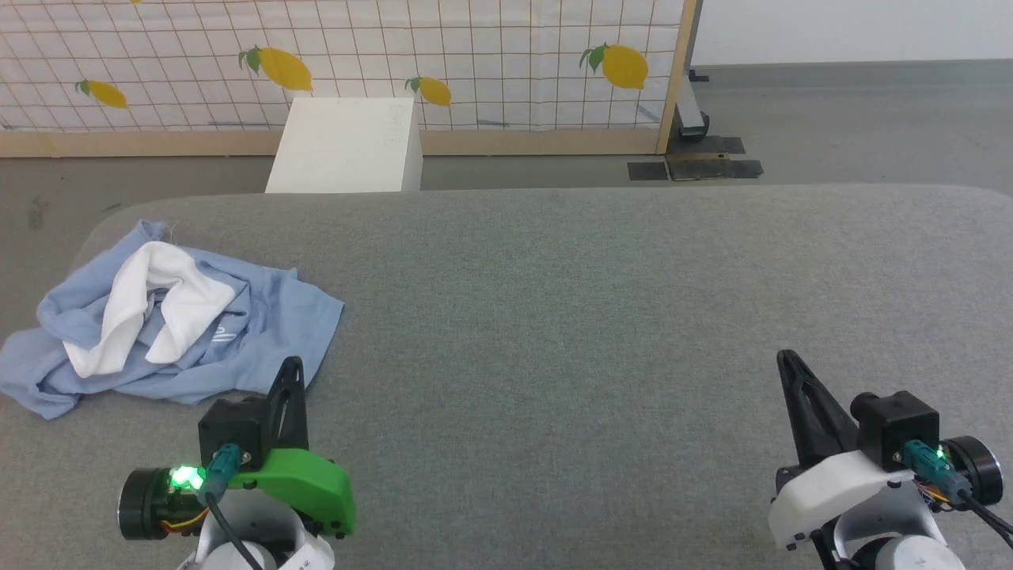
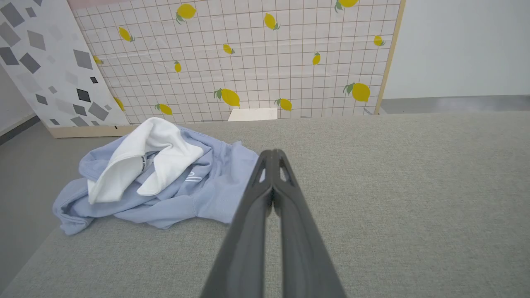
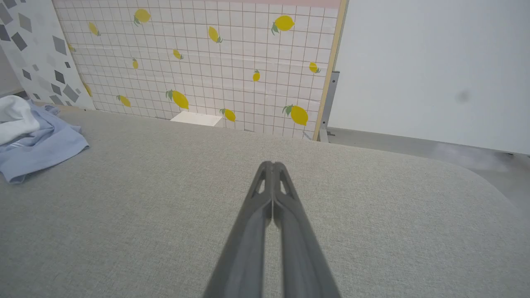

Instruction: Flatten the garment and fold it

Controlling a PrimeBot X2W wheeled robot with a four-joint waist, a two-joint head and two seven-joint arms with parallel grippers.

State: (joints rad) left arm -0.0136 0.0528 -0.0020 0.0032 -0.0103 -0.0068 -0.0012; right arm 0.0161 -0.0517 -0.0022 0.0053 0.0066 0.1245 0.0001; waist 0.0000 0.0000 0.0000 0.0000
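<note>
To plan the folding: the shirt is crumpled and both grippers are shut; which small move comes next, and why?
Probably open the left gripper and reach toward the garment: it lies bunched just ahead of that gripper, and shut jaws cannot pinch cloth.

I see a light blue shirt (image 1: 273, 321), white collar (image 1: 158, 297), grey table (image 1: 593, 317), and a white gridded screen (image 1: 491, 71) with yellow lemons.

White script on the garment (image 2: 165, 194) is too small to read.
</note>
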